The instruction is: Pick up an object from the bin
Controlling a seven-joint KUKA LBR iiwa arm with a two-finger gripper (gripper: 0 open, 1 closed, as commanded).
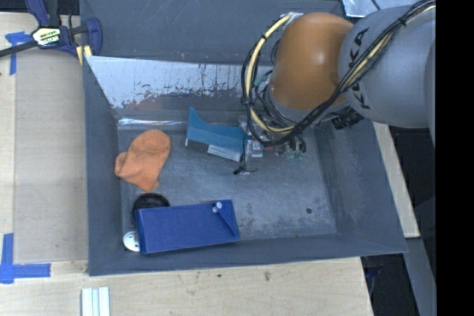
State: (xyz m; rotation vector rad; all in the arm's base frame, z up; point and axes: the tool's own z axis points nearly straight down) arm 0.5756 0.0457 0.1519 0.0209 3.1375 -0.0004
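Note:
My gripper (246,159) hangs over the middle of the bin floor, its dark fingertips just at the right end of a teal-blue box (209,135) with a white label that lies near the back wall. Left of that box an orange cloth (144,158) lies crumpled. A dark blue flat box (187,226) rests along the bin's front wall, below and left of my gripper.
A black round thing (150,200) and a small white ball (131,240) sit at the front left corner beside the dark blue box. The arm with its orange dome and cables covers the bin's back right. Bare floor lies to the right of the gripper.

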